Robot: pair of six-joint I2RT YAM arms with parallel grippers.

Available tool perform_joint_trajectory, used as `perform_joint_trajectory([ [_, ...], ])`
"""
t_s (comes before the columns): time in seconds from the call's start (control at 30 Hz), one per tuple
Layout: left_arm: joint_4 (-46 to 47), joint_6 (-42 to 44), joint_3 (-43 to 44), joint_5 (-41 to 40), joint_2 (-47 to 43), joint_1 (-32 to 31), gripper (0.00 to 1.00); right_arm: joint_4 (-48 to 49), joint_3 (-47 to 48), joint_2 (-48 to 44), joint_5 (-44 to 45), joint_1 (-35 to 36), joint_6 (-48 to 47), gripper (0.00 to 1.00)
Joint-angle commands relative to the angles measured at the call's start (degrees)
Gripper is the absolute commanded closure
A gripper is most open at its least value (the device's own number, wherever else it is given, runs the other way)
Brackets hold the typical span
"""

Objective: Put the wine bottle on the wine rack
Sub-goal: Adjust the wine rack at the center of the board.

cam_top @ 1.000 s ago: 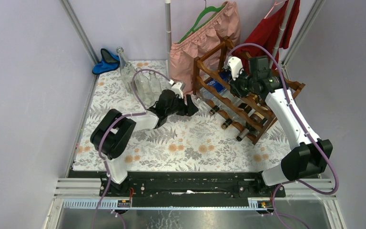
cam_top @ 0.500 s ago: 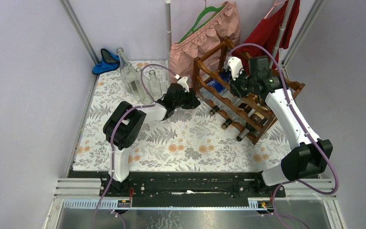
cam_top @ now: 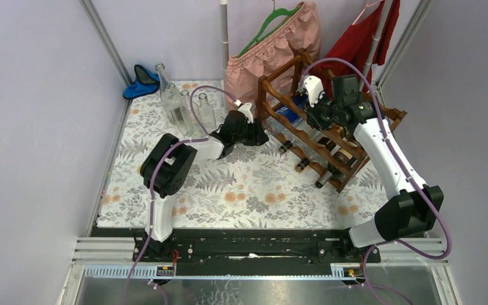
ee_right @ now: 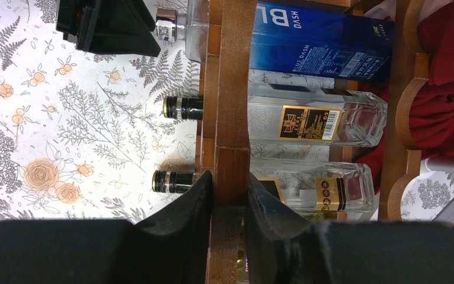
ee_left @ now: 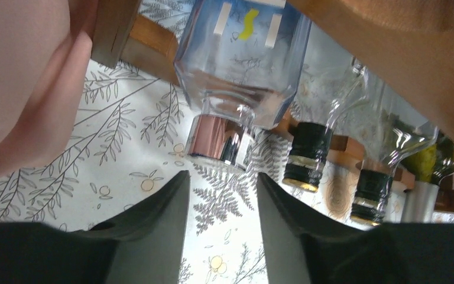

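The bottle (ee_left: 236, 59), clear glass with a blue label and a shiny metal cap (ee_left: 216, 142), lies on its side in the rack (cam_top: 333, 143). It rests in the slot at the end nearest the left arm, with its neck sticking out past the front rail.

The left tool (ee_left: 221, 177) sits just short of that cap. Its fingers are apart with only the flowered table (ee_left: 124, 148) showing between them, so it grips nothing. Cap and fingertips look close but not touching.

The right tool (ee_right: 229, 177) is clamped on a long crosswise rail of the rack, one finger on each side of the wood.

Other bottles (ee_right: 307, 121) with dark caps lie in the neighbouring slots, their necks pointing the same way. The rack stands on the far right part of the table.

A group of clear bottles (cam_top: 181, 108) stands upright at the far left, well apart from the rack. A pink garment (cam_top: 273, 51) and a red garment (cam_top: 362, 38) hang behind the rack.
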Motion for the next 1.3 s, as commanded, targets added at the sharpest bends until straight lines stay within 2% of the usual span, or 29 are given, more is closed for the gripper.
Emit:
perform_joint_trajectory([
  [0.0, 2.0, 0.15, -3.06, 0.55, -3.31, -0.51, 0.45, -5.09, 0.5, -3.63, -8.76, 2.22, -1.95, 0.67],
  [0.13, 2.15, 1.12, -7.42, -0.31, -7.65, -1.7, 0.39, -6.15, 2.26, -3.7, -10.37, 2.21, -1.48, 0.57],
  [0.27, 2.27, 1.54, -11.77, -0.88, -11.97, -3.13, 0.38, -6.98, 4.0, -4.22, -11.17, 2.22, -1.2, 0.34],
  [0.37, 1.93, 1.82, -13.99, 0.05, -15.01, -4.49, 0.38, -7.76, 5.27, -5.15, -11.96, 2.21, -0.9, 0.22],
  [0.57, -0.79, 4.59, -18.36, 0.53, -24.05, -8.02, 0.38, -9.83, 10.16, -6.77, -11.99, 2.15, -0.73, 0.08],
  [0.77, -8.09, 10.9, -21.93, -1.39, -41.33, -10.55, 0.38, -12.8, 14.77, -9.29, -14.83, 2.17, -1.08, 0.0],
  [0.9, -17.01, 16.61, -20.97, -3.31, -53.08, -10.68, 0.36, -14.14, 14.46, -12.61, -24.13, 2.21, -2.23, 0.0],
  [1.03, -23.5, 19.67, -19.98, -8.31, -62.08, -10.67, 0.02, -13.63, 7.07, -17.65, -42.63, 2.21, -5.35, 0.0],
  [1.13, -26.66, 19.77, -18.98, -11.81, -66.72, -10.53, 0.01, -16.74, 3.72, -18.46, -52.27, 2.18, -8.86, 0.0],
  [1.27, -33.83, 19.74, -12.84, -20.54, -68.2, -10.4, 0.01, -16.18, -0.24, -19.36, -49.21, 2.26, -9.47, 0.0],
])
